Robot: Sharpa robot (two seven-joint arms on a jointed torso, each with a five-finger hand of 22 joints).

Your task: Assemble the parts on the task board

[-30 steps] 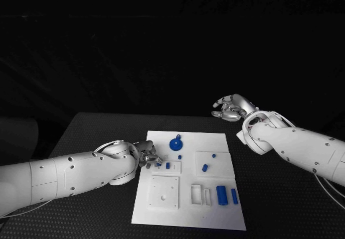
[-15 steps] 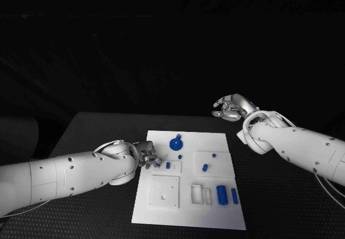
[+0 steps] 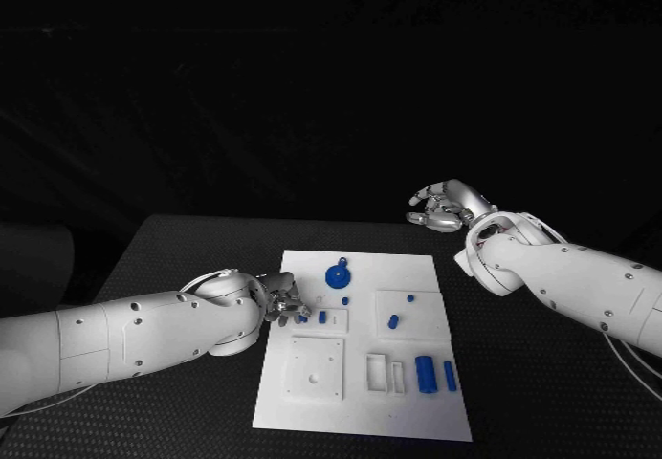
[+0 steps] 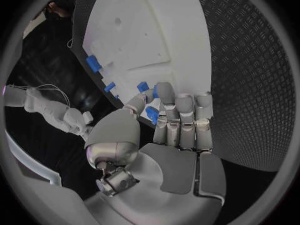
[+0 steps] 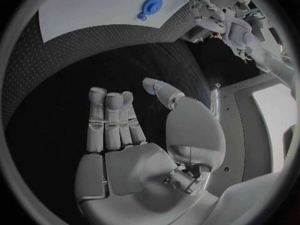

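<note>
Black table [image 3: 180, 249], L hand [image 3: 283, 298] on pt [image 4: 152, 114]

Both arms wear smooth white shells, rounded and bulging toward the wrist, studded with small dark screw heads, and a thin pale cable loops round the left arm [image 3: 131, 335] near its wrist, while another runs under the right arm [image 3: 586, 282]. The left hand [image 4: 172, 130] and right hand [image 5: 134, 135] are silver-grey metal, with segmented fingers, flat plated palms, a domed thumb base and exposed mechanics beneath it.
</note>
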